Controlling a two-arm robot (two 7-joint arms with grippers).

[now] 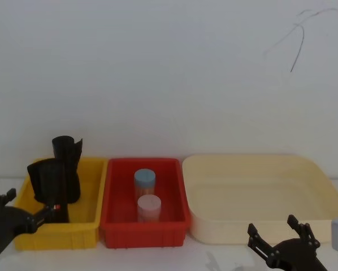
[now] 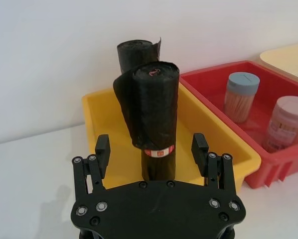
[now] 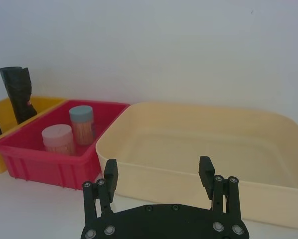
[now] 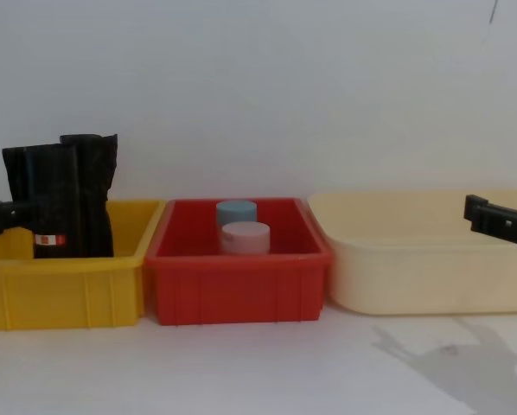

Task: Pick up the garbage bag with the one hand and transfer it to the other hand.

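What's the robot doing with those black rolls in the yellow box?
The left gripper is at the yellow bin, open and lined up with the garbage bag, the black roll with the red-and-white label. It hasn't grabbed it yet. The right gripper hovers open in front of the cream tub.

The yellow bin [image 4: 60, 294] hides the foot of the garbage bag [image 4: 47, 203] in the chest view, and in my left wrist view the palm of my left gripper [image 2: 151, 148] covers it. The taller roll [image 2: 136, 52] is mostly hidden behind the bag, and the label band [image 2: 159, 152] is too small to read. The chest view's edge cuts off my right gripper [image 4: 476, 210].
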